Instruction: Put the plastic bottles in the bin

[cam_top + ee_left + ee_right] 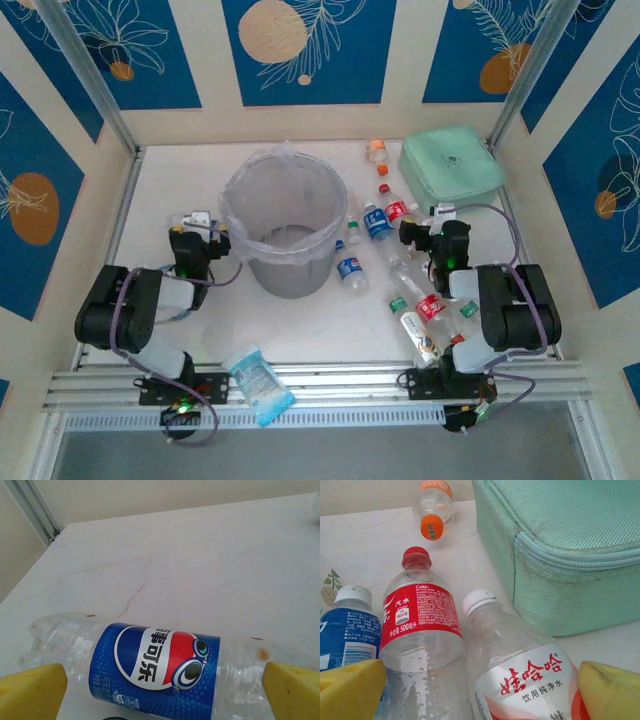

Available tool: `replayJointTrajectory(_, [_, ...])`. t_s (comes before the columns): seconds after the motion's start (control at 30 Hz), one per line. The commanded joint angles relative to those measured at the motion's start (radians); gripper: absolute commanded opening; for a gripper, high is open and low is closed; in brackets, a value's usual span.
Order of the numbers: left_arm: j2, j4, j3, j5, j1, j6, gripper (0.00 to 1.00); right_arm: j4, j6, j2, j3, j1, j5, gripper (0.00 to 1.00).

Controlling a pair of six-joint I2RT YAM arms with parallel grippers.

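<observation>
Near edge: flat blue-and-white packet (258,383) by the left base, not a target. A few plastic bottles (430,307) lie loose by the right arm's base

Left end effector (162,682): fingers spread wide, nothing clamped. Pepsi bottle (155,667) lies on its side on the surface (210,565) just ahead of the tips. Its long axis runs across, finger to finger, so a closure as aligned would meet its ends, not its waist. Judgement: the wrist needs a quarter turn first. Bin (290,275) stands just to this arm's right in the top view, nearer to it than to the other arm

Right end effector (482,685): also spread, gripping nothing. White-capped bottle (520,660) sits between the fingers, long axis pointing straight away, cap far. It is well lined up for a pinch across the body. Red-label bottle (420,615) lies right beside it on the left, partly inside the span too, so there is a risk of catching both. Blue-label bottle (347,630) is further left

Bin: upright, lined with a clear bag; contents not discernible from above. Beyond: orange-capped bottle (432,510), mint-green case (560,545)
</observation>
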Motion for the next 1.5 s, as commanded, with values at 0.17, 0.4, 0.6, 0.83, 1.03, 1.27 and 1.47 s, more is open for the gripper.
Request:
replayJointTrajectory(0.17, [0.001, 0.010, 0.004, 0.043, 0.016, -0.008, 1.00, 0.019, 0.003, -0.003, 0.000, -0.003, -0.012, 0.99])
replayJointTrajectory(0.4, [0.001, 0.012, 0.002, 0.045, 0.017, -0.006, 1.00, 0.018, 0.003, -0.003, 0.003, -0.004, -0.014, 0.99])
replayJointTrajectory(0.6, [0.002, 0.002, 0.008, 0.050, 0.018, -0.010, 1.00, 0.015, 0.005, -0.002, 0.004, -0.005, -0.017, 0.99])
replayJointTrajectory(0.83, [-0.008, 0.010, 0.002, 0.068, 0.029, -0.013, 1.00, 0.011, 0.006, -0.003, 0.006, -0.010, -0.025, 0.99])
replayJointTrajectory(1.03, [-0.201, -0.244, 0.050, 0.027, 0.029, -0.031, 1.00, -0.284, -0.008, -0.091, 0.136, -0.018, -0.094, 0.99])
replayJointTrajectory(1.27, [-0.409, -0.662, 0.137, -0.113, 0.029, -0.184, 1.00, -0.976, -0.062, -0.272, 0.461, 0.033, 0.025, 0.99])
replayJointTrajectory(1.47, [-0.584, -1.029, 0.179, -0.159, 0.032, -0.402, 1.00, -1.516, -0.105, -0.275, 0.695, -0.021, 0.113, 0.96])
